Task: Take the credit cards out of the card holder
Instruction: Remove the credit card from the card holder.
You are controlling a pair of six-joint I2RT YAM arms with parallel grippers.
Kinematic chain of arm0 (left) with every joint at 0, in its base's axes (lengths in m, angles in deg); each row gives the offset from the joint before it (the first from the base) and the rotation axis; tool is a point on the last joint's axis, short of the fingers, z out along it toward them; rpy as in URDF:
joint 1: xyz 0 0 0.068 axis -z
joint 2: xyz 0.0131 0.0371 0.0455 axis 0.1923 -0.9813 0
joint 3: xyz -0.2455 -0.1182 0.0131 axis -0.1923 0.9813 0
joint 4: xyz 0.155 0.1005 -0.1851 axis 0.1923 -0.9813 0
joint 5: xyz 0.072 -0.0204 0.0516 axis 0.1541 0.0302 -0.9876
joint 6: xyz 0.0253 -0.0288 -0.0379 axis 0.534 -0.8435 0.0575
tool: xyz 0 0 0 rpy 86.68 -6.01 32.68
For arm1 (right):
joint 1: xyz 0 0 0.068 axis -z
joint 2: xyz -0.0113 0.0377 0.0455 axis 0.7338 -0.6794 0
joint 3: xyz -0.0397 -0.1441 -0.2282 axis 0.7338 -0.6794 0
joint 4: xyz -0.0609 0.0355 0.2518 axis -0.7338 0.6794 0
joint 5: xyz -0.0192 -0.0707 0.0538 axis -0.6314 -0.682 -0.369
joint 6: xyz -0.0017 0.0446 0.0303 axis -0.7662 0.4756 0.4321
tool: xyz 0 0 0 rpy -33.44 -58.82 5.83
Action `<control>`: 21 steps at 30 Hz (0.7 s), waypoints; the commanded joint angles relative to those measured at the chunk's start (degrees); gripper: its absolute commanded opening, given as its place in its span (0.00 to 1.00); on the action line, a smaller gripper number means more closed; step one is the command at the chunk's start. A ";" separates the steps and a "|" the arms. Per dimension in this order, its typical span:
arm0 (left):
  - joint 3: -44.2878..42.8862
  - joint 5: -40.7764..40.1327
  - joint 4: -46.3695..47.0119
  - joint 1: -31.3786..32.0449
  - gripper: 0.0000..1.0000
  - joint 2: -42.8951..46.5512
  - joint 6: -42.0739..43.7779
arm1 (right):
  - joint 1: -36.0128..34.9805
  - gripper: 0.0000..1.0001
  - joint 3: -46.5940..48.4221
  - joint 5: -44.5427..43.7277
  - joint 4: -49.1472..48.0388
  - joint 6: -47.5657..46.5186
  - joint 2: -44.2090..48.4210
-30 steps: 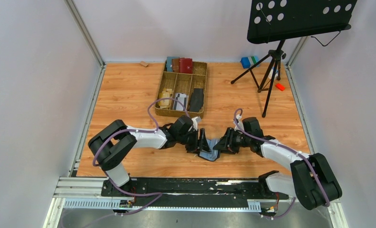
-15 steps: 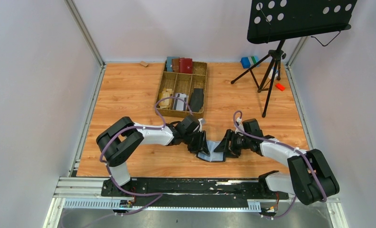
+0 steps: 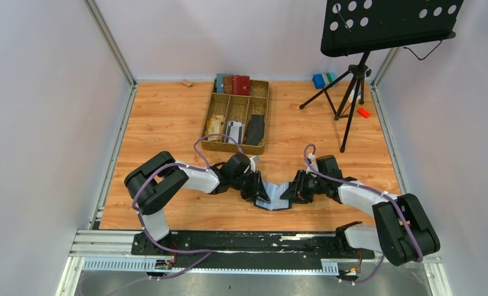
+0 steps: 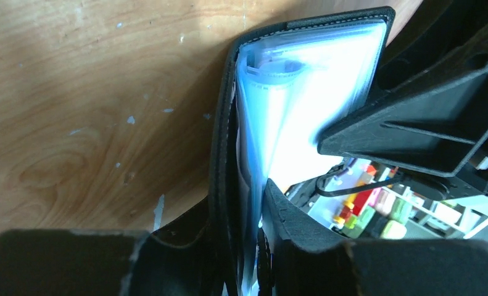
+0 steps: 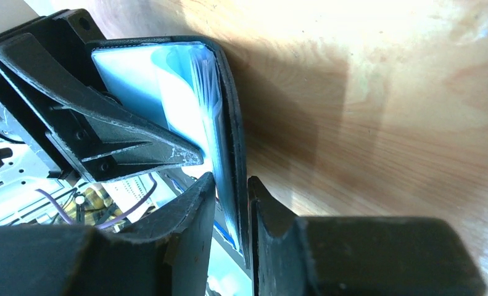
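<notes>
Wood table (image 3: 167, 117) w/ tray (image 3: 232, 148), tripod (image 3: 351, 92), blue box (image 3: 319, 81).

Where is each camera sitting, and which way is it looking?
Top external: above and behind the bases, looking down on the table; both arms show, left gripper and right gripper shut on the open card holder.
Left wrist: on the left arm, looking along its fingers at the card holder; the right gripper shows beyond.
Right wrist: the mirror, left gripper beyond.
Both wrist views share the blue sleeves.

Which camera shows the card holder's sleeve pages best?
Left wrist: the card holder is close, sleeve pages facing the lens. Right wrist shows them more edge-on; top external shows only a small distant patch.
</notes>
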 commanded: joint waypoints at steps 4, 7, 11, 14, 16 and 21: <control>2.31 2.67 10.52 -0.66 0.32 0.08 -5.00 | 0.06 0.18 -0.10 4.41 -9.71 1.93 -5.39; 2.50 2.65 10.51 -1.28 0.34 1.15 -4.89 | 0.14 0.00 0.96 5.17 -8.12 2.06 -5.06; 2.67 -0.19 3.71 -3.28 0.43 6.65 -1.30 | 0.18 0.00 6.48 1.21 6.30 -2.04 1.12; -1.01 -6.23 -11.52 -3.91 0.46 10.96 6.32 | 0.19 0.00 13.24 -3.94 17.84 -7.21 4.14; -2.96 -10.26 -18.93 -3.96 0.47 13.11 10.17 | 0.09 0.00 16.30 -6.09 23.59 -9.14 5.73; -1.48 -12.41 -21.23 -4.60 0.48 17.92 9.33 | 0.14 0.00 16.78 -6.20 25.67 -8.98 7.66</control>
